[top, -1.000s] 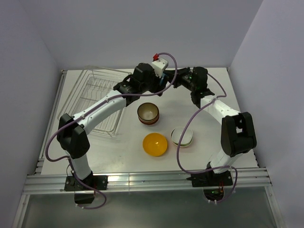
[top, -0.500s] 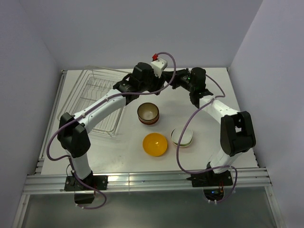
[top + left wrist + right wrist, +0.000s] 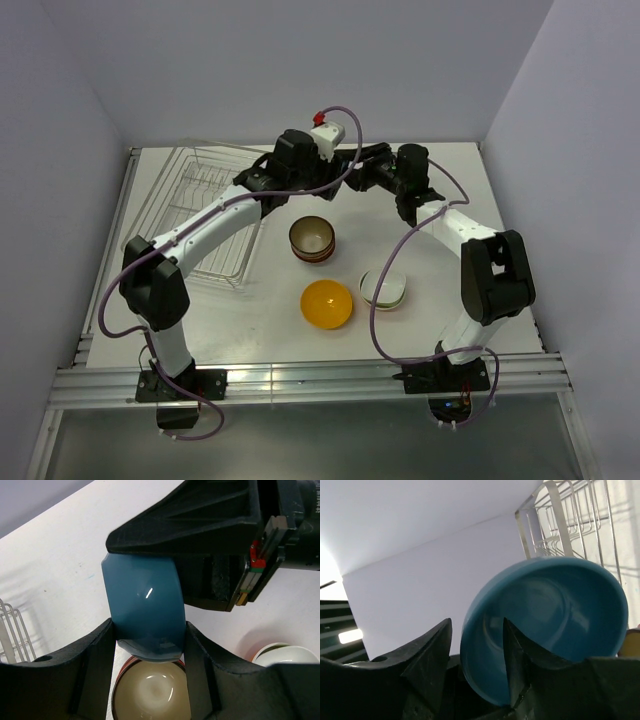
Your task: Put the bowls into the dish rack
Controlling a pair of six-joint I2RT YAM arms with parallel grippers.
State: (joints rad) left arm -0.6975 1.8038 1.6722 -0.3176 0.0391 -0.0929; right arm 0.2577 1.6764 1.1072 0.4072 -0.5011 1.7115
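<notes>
Left end effector point(image 3: 150, 630) clamps blue bowl point(image 3: 142, 595); right end effector point(image 3: 476, 630) slack astride rim: likely handover, dish rack point(image 3: 190, 195) sits upper left.

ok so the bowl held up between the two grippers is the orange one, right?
No. The bowl between the left gripper and the right gripper is the blue bowl, as the left wrist view shows plainly. The orange bowl sits on the table.

Bowls point(image 3: 311, 238), some seemingly stacked, lie right of rack point(image 3: 200, 215).
</notes>
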